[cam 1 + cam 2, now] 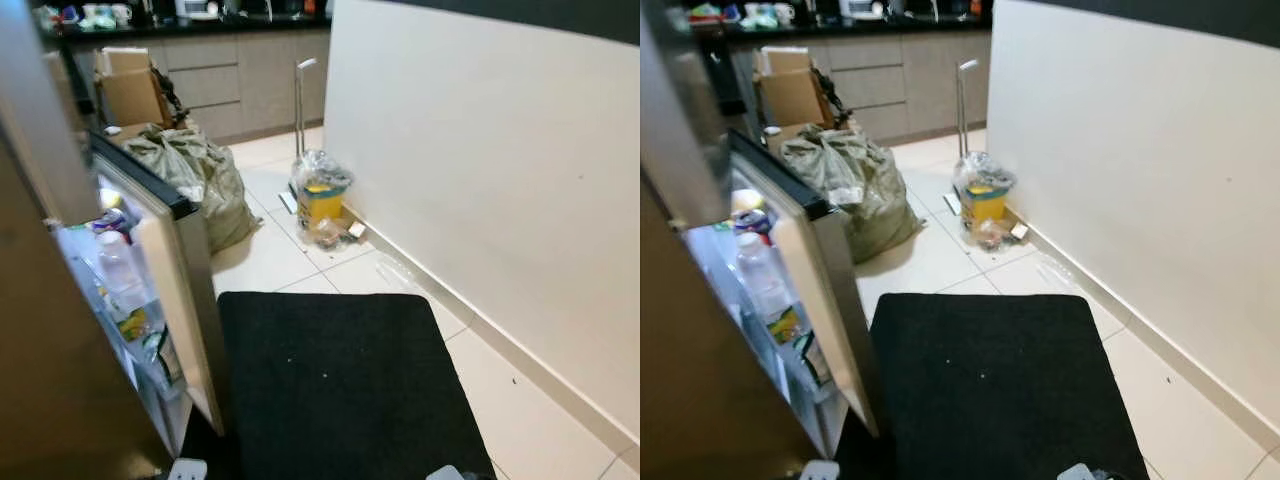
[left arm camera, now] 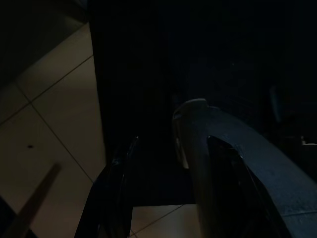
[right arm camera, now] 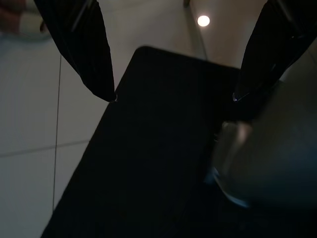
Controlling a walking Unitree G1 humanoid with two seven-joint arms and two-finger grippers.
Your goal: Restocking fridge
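The fridge door (image 1: 170,300) stands open on the left. Its door shelves hold a clear plastic bottle (image 1: 118,268), a can (image 1: 112,222) above it and small packets (image 1: 150,345) lower down. Both arms hang low over the black floor mat (image 1: 340,390). In the right wrist view my right gripper (image 3: 173,96) is open, with only mat and white tiles between its fingertips. The left wrist view is very dark: my left gripper (image 2: 171,141) has its two fingers apart above the mat's edge, beside a silver-grey part of the robot (image 2: 198,144).
A tall white panel (image 1: 480,170) runs along the right. Past the mat stand a full olive sack (image 1: 195,180), a plastic-wrapped yellow box (image 1: 320,195) and a silver pole (image 1: 300,100). Cardboard boxes (image 1: 128,90) and grey kitchen cabinets (image 1: 240,80) close off the back.
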